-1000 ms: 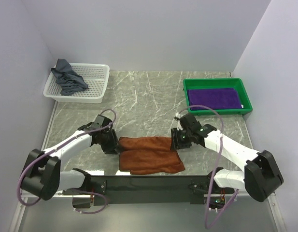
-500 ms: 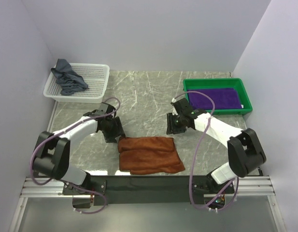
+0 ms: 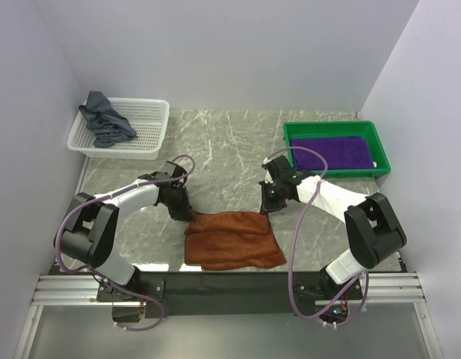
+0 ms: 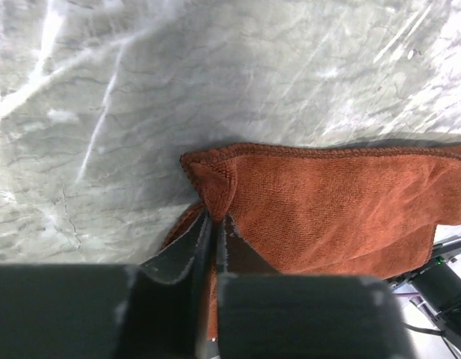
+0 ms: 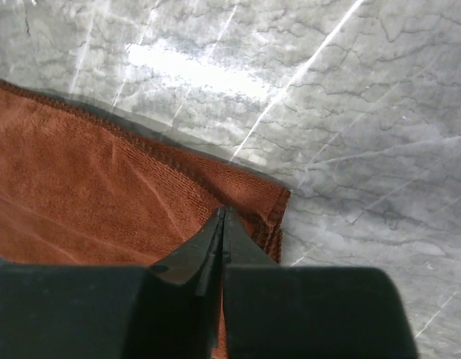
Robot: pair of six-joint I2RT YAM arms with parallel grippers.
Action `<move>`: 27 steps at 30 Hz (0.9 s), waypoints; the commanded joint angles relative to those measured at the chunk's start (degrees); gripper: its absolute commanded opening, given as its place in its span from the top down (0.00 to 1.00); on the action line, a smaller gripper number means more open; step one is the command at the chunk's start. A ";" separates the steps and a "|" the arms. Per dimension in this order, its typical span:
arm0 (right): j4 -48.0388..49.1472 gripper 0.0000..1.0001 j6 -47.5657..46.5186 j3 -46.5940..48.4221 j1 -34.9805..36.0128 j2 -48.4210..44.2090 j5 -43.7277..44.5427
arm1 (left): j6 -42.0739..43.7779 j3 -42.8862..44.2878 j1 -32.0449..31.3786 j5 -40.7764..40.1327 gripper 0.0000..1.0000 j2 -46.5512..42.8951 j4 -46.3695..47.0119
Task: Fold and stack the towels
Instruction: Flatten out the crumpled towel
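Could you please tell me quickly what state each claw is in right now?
Left claw: closed on a corner of the brown towel.
Right claw: closed on another corner of it.

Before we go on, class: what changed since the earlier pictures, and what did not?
Earlier both claws hovered open near the far edge of the rust-brown towel; now the left claw and right claw have closed and pinch its far corners. The towel barely shifted. The grey-blue towel in the basket and purple towel in the tray stayed put.
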 commanded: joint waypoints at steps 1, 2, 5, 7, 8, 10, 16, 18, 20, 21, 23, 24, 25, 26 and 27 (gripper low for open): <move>0.83 1.00 -0.86 1.30 0.23 0.04 -1.44 | 0.59 0.30 -0.49 -0.10 0.99 -1.67 1.00; 0.92 1.00 -0.95 1.21 0.23 -0.05 -1.70 | 0.77 0.65 -0.49 -0.63 0.99 -2.63 -0.04; 1.27 1.00 -1.48 1.12 0.14 -0.66 -2.92 | 3.05 3.20 -0.49 -4.75 0.99 -5.44 -1.72; 1.97 1.00 -1.83 0.86 0.32 -1.54 -3.98 | 5.15 6.26 -0.49 -8.53 0.99 -7.29 -2.60; 2.06 1.00 -1.92 0.77 0.23 -1.80 -4.77 | 5.69 7.06 -0.49 -9.33 0.99 -9.65 -2.86; 1.80 1.00 -2.18 0.33 0.76 -2.59 -4.87 | 5.78 6.82 -0.49 -9.16 0.99 -12.64 -2.26; 3.29 1.00 -2.18 -5.98 2.34 -6.81 -4.95 | -0.44 -4.75 -0.75 -6.96 0.99 -23.81 -1.46; 3.73 1.00 -2.36 -7.40 3.57 -7.96 -4.08 | -2.40 -9.08 -1.36 -6.00 0.99 -26.01 -0.59; 3.91 1.00 -2.88 -8.54 4.36 -8.05 -3.37 | -4.67 -15.15 -1.98 -5.04 0.99 -27.07 1.61; 4.00 0.98 -2.97 -8.81 4.80 -8.31 -3.20 | -5.29 -16.56 -2.24 -4.77 0.99 -27.25 2.14; 4.43 0.93 -2.98 -8.90 4.80 -8.83 -2.58 | -7.40 -18.59 -3.38 -5.20 0.99 -27.34 2.58; 4.70 0.83 -2.89 -8.72 4.80 -9.97 -1.97 | -8.01 -18.59 -4.78 -6.25 0.99 -27.25 2.49; 5.22 0.79 -2.63 -8.37 4.80 -10.50 -1.53 | -8.80 -18.59 -5.23 -6.70 0.99 -27.16 2.32; 5.31 0.74 -2.45 -7.33 4.80 -10.94 -0.48 | -8.99 -18.59 -5.58 -7.31 0.99 -26.73 1.80; 5.31 0.70 -2.27 -6.45 4.80 -11.56 0.22 | -9.07 -18.68 -5.93 -7.75 0.99 -26.72 1.70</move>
